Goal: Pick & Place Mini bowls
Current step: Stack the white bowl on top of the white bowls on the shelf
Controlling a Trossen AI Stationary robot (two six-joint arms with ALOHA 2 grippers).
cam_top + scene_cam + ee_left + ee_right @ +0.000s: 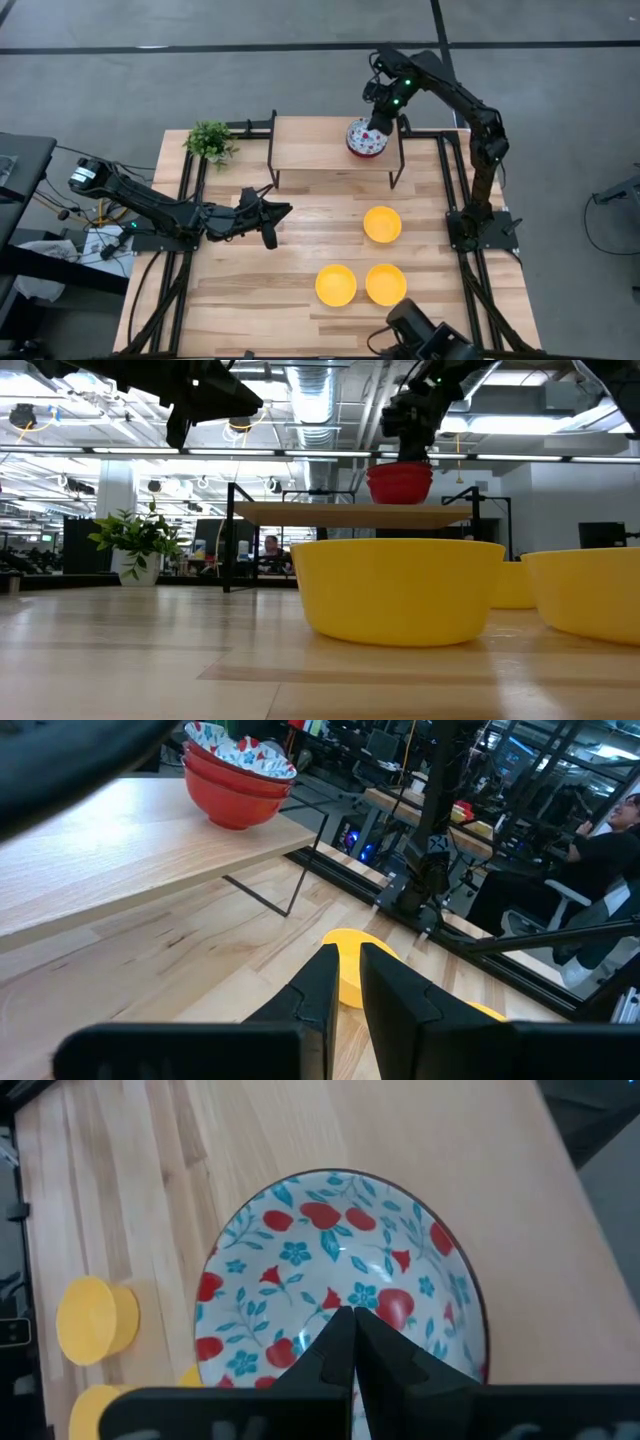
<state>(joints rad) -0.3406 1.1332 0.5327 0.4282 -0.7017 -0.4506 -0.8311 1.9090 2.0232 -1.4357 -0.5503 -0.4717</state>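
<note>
Bowls in two groups: floral bowls (366,139) stacked on the raised shelf (320,143) at the far side of the counter (260,290), near the shelf's right end, red outside, white inside with red-and-blue flowers; three by the look of the rims in the left wrist view, though hard to count for sure. Three yellow bowls (382,224) upright on the counter in front of the shelf, on the right half: one nearer the shelf, two side by side closer to the front edge, near each other but apart. Right claw (378,124) directly above the floral stack, fingers pressed together with tips over the top bowl's inside, close to its far rim; nothing held, contact with the bowl unclear. Left claw (268,216) out over the left-centre of the counter, raised off the wood, pointing toward the yellow bowls and well apart from them; fingers nearly together with only a narrow slit between, empty. Small potted plant (209,140) at the counter's far left corner, just beside the shelf's left legs.
</note>
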